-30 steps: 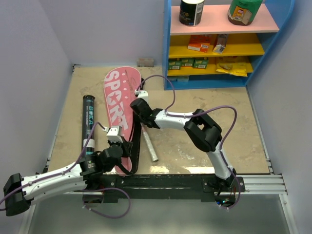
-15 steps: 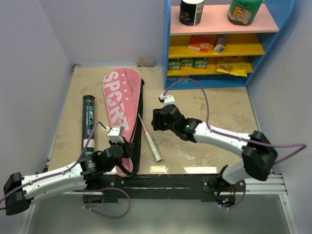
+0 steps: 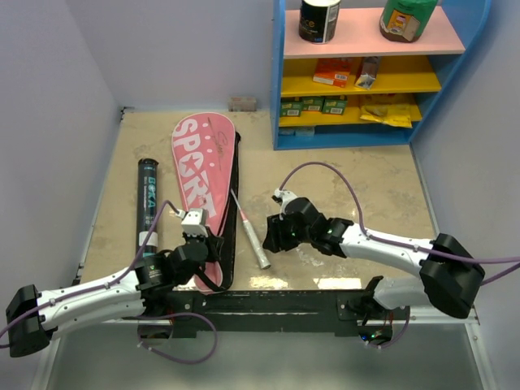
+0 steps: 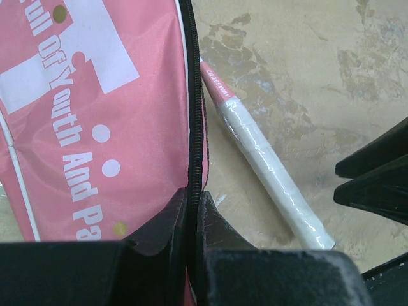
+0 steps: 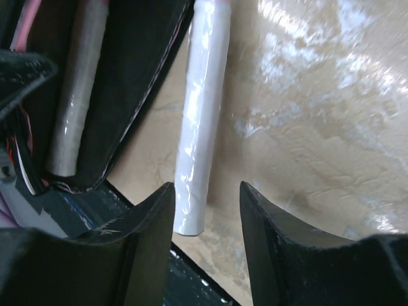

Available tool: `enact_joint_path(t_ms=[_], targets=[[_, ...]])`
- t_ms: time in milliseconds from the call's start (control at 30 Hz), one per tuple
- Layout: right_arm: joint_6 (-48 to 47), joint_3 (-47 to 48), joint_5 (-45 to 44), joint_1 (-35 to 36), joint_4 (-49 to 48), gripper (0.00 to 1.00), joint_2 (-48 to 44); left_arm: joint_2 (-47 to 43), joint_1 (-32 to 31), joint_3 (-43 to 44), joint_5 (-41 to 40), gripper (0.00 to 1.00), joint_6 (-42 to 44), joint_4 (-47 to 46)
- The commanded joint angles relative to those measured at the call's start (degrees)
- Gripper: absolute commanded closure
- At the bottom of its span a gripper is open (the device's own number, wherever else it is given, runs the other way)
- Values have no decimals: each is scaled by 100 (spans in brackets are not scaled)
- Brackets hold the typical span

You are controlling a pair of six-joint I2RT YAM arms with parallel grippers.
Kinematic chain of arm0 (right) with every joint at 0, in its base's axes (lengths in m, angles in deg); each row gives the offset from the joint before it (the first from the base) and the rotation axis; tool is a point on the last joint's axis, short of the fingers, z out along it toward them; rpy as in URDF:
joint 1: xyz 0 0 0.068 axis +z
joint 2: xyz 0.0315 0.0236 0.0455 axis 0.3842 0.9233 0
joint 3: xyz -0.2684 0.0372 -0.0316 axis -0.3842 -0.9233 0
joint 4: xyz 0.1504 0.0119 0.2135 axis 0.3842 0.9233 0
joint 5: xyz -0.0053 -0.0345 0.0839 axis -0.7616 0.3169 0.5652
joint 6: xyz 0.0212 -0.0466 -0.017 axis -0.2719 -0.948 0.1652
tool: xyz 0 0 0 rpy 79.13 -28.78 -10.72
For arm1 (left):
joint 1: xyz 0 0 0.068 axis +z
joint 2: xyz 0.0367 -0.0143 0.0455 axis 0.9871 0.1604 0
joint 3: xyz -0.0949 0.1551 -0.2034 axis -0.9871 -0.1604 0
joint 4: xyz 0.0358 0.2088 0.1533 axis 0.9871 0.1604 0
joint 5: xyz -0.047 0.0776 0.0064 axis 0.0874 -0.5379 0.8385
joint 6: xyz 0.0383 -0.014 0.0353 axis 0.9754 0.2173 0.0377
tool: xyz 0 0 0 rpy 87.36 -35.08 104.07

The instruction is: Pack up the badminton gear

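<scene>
Swinging away from the bag, the right claw (image 5: 205, 190) hung with jaws apart near the white racket handle (image 5: 203, 108) beside the pink bag (image 3: 199, 175). It should move left and down, then squeeze. The left claw (image 4: 191, 210) pinched the bag's edge. Around lay the sandy table (image 3: 366, 187) and blue shelf (image 3: 357, 49).

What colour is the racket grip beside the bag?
White grip, clearest in the left wrist view.

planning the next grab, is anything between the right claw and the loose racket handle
Nothing visible: the right claw hangs open with the white racket handle lying bare directly ahead of it.
</scene>
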Motion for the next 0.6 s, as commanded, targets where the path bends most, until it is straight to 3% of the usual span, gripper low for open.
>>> enact_joint_path(t_ms=[0, 400, 567], targets=[[275, -316, 612, 16, -816, 54, 92, -72, -48, 330, -31, 100, 33, -448], [724, -633, 1245, 16, -2319, 55, 910, -178, -48, 287, -49, 100, 42, -386], [1127, -773, 1631, 24, -3171, 68, 1279, -222, -48, 234, -49, 100, 33, -412]])
